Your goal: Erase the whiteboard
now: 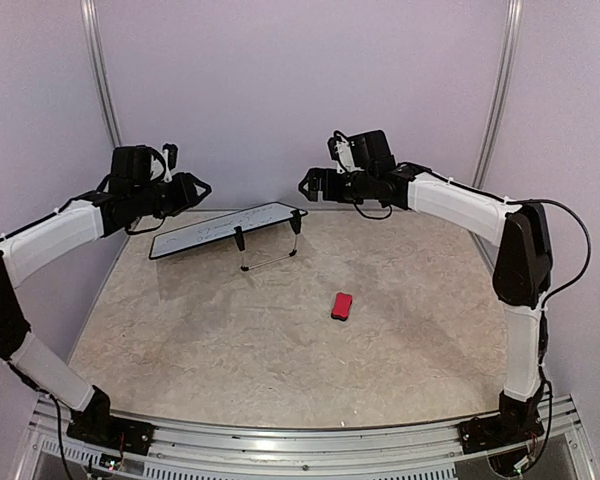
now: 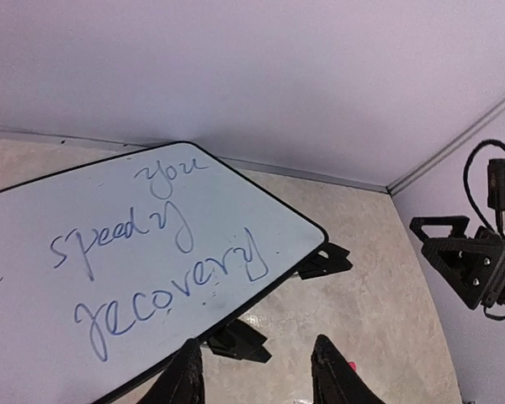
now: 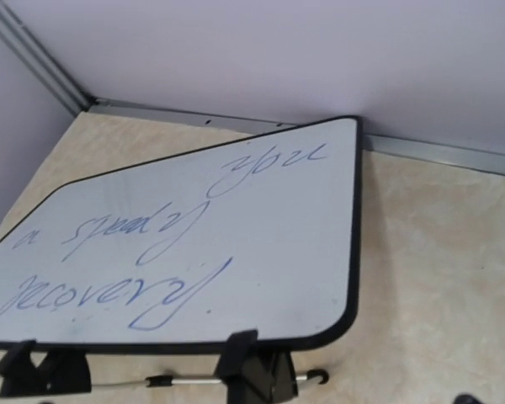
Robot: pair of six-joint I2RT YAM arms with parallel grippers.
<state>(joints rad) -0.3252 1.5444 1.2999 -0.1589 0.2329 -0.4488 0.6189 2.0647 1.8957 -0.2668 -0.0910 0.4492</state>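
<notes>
whiteboard (image 1: pixel 220 232) tilted, blue script | left hand (image 2: pixel 254 345) apart | right hand (image 1: pixel 306 185) apparently apart

"you speedy recovery" on whiteboard (image 2: pixel 143 261)

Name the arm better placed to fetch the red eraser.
Right, probably: the red eraser lies right of centre, nearer the right gripper, open and empty. The left gripper hovers by the whiteboard, farther off.
</notes>
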